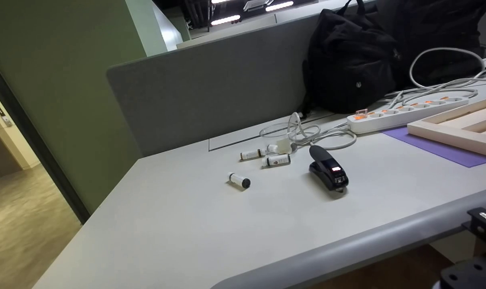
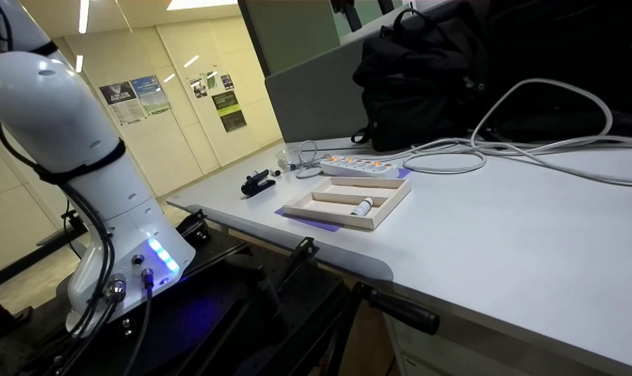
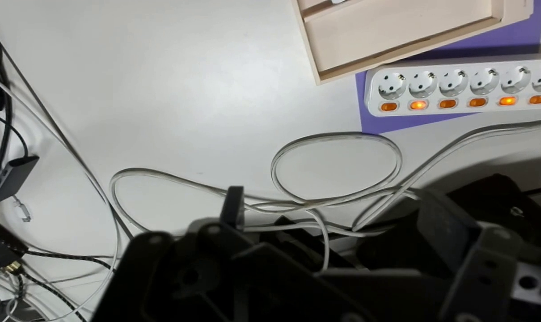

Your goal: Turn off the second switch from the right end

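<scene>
On the long white plastic power strip [image 3: 468,91], at the wrist view's two o'clock, a lit oval orange switch [image 3: 418,105] is presumably being targeted; pressing neighbours [image 3: 448,103] is being risked by the empty, wide-parted black gripper [image 3: 340,217] at five.

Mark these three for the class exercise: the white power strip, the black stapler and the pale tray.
White power strip [image 3: 462,103]: wrist view, on its white casing, mid-length of the visible part.
Black stapler [image 1: 328,165]: an exterior view, on its upper arm.
Pale tray [image 2: 326,215]: an exterior view, on a wall's outer side.
</scene>
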Robot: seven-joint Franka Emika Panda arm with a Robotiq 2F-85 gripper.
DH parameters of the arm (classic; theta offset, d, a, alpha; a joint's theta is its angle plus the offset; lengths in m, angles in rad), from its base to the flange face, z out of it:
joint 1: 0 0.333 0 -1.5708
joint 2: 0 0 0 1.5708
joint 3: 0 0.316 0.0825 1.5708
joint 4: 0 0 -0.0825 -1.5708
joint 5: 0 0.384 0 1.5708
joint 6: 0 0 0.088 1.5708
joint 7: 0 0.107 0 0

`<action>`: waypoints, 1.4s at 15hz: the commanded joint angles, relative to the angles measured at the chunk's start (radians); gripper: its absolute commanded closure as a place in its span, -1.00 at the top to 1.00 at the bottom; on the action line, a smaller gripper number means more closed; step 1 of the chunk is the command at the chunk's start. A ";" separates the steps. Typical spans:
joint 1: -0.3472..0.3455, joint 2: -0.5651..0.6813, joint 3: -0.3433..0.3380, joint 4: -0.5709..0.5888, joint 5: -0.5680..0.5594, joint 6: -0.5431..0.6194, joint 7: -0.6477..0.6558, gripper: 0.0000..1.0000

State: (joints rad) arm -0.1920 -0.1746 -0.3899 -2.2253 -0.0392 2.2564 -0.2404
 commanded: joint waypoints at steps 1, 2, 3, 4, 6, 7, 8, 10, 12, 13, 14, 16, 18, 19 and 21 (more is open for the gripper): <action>-0.019 0.011 0.025 -0.005 0.046 0.017 -0.044 1.00; -0.013 0.022 0.025 -0.013 0.091 0.058 -0.064 1.00; -0.001 0.046 0.024 -0.015 0.167 0.087 -0.093 1.00; 0.008 0.069 0.029 -0.018 0.233 0.120 -0.122 1.00; 0.026 0.140 0.050 -0.016 0.362 0.173 -0.190 1.00; 0.032 0.184 0.068 -0.005 0.418 0.170 -0.219 1.00; 0.031 0.223 0.088 0.004 0.459 0.169 -0.240 1.00; 0.025 0.302 0.141 0.014 0.521 0.176 -0.270 1.00; 0.014 0.372 0.194 0.023 0.532 0.180 -0.268 1.00; 0.009 0.402 0.215 0.026 0.522 0.188 -0.254 0.50; 0.006 0.433 0.234 0.028 0.502 0.204 -0.242 0.46; 0.001 0.481 0.264 0.023 0.473 0.252 -0.230 0.19; -0.007 0.524 0.284 0.021 0.442 0.300 -0.218 -0.11; -0.013 0.542 0.294 0.022 0.430 0.321 -0.215 -0.27; -0.038 0.570 0.323 0.026 0.430 0.361 -0.229 -0.54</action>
State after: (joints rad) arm -0.1858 0.3560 -0.1087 -2.2312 0.4137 2.5863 -0.4910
